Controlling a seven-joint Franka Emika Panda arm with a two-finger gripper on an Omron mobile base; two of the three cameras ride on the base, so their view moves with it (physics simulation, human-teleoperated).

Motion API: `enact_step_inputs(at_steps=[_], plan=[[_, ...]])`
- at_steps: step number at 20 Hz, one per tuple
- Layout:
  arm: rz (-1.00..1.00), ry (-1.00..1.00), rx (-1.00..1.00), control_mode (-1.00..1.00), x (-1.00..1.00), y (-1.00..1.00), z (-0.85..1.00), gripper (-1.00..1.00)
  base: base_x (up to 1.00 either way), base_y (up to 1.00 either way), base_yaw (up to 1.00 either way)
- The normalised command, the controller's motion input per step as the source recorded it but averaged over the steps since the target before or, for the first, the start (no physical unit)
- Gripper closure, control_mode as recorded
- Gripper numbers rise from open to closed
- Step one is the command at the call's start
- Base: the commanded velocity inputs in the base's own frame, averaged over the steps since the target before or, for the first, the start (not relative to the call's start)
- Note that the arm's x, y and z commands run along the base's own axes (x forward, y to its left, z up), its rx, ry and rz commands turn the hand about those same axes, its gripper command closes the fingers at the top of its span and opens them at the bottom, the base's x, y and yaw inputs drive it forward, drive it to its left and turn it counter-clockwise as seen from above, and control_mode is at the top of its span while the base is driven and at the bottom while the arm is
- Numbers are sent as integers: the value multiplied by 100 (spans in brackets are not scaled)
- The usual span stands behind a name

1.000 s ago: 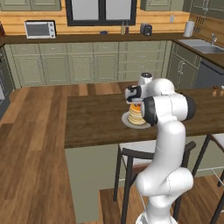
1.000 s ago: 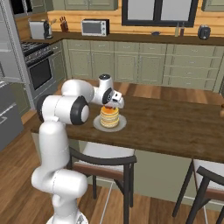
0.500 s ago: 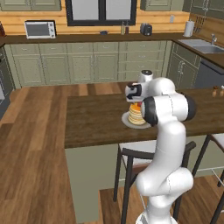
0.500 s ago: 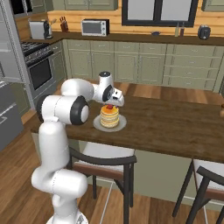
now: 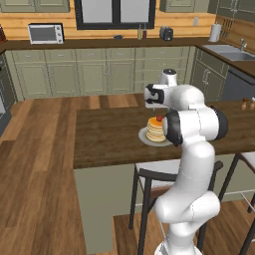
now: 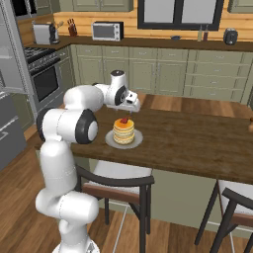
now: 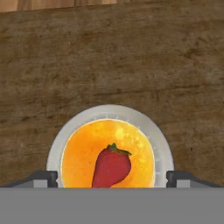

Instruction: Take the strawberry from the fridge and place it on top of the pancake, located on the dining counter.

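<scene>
The strawberry [image 7: 111, 167] lies on top of the pancake [image 7: 83, 153], near the middle of the stack, its green cap pointing away from the hand camera. In the left base view the strawberry [image 5: 159, 118] shows as a red dot on the stack [image 5: 155, 131], and the right base view has the strawberry [image 6: 124, 120] capping the pancake [image 6: 123, 132] as well. The stack sits on a round grey plate [image 7: 162, 144], and the plate rests on the dark wood top of the dining counter [image 7: 109, 57], nearer the stool-side edge than the far edge.

The gripper [image 7: 111, 177] hangs directly above the stack with its 2 fingertips [image 7: 43, 177] spread wide, one at each side of the plate, apart from the fruit and holding nothing. In the base views the gripper [image 5: 151, 102] [image 6: 133, 106] is just above the stack.

Below the counter's near edge stands a dark-framed stool [image 6: 116, 180], tucked in beside the robot.
</scene>
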Motion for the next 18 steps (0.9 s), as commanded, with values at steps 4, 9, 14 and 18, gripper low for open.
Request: enact_step_inputs(at_steps=[4, 9, 14, 18], plan=[[0, 1, 0, -100, -95, 0, 8, -100, 0, 0, 0], [0, 0, 0, -100, -100, -3, 0, -100, 0, 0, 0], [-5, -1, 14, -100, -100, -51, 12, -100, 0, 0, 0], [-18, 3, 50, -100, -48, -100, 15, -100, 0, 0, 0]])
